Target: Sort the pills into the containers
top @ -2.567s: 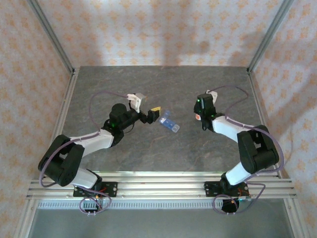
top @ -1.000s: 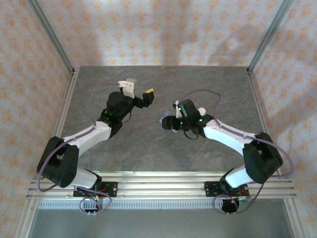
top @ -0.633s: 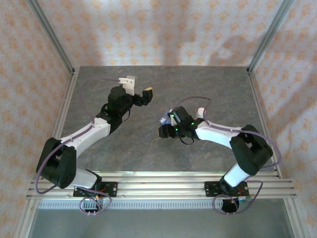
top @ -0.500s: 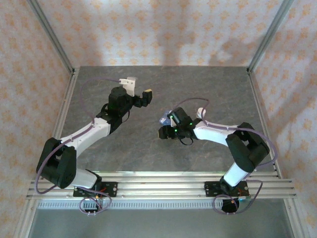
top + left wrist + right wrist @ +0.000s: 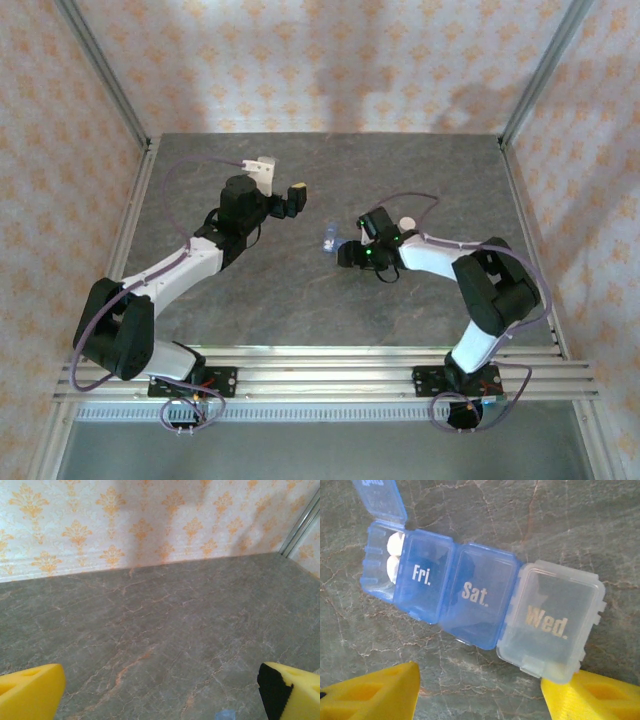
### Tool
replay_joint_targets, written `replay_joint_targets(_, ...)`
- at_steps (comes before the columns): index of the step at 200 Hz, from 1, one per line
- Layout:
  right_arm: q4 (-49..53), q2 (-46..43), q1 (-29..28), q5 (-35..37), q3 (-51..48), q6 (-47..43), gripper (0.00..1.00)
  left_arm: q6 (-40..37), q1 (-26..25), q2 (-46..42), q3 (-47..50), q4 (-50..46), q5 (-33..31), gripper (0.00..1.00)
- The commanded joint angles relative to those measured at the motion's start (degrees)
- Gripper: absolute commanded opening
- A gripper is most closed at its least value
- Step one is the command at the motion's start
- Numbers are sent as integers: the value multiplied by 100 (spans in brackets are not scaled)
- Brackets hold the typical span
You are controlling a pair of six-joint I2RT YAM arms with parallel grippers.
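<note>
Yellow pads (image 5: 30, 690) on the left claw (image 5: 160, 695) stand wide apart over bare table (image 5: 150, 620), left of centre, gripping nothing. Move right and the blue pill box (image 5: 480, 600) lies flat near the table's middle. Its left end lid (image 5: 380, 497) is flipped up, with white pills (image 5: 394, 555) showing inside. The right claw (image 5: 480, 692) hangs just beside the box on its right, jaws spread and empty, its right pad (image 5: 590, 695) at the corner of the clear end cell.

The danger, I'd say: a nudge there could spin or tip the light box and spill pills from the open cell, and a lopsided pinch could flip it.

Writing, left to right: the lid print is too cut off to read, then "Fri.", "Sat.", and "Wed." on the clear cell.
</note>
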State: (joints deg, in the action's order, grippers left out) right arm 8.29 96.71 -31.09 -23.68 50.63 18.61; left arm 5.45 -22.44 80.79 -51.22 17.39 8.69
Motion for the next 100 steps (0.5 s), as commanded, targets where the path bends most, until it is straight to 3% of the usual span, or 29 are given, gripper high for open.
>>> replay_joint_targets(1, -7, 58, 132, -39, 189, -128, 66, -148, 32, -38, -280, -257, 89, 100)
replay_joint_targets(70, 340, -717, 313, -83, 298, -120, 64, -284, 31, 393, -761, -913, 120, 100)
replay_joint_targets(100, 813, -356, 318, 585, 792, -40, 49, -290, 36, 742, -1070, -1200, 224, 94)
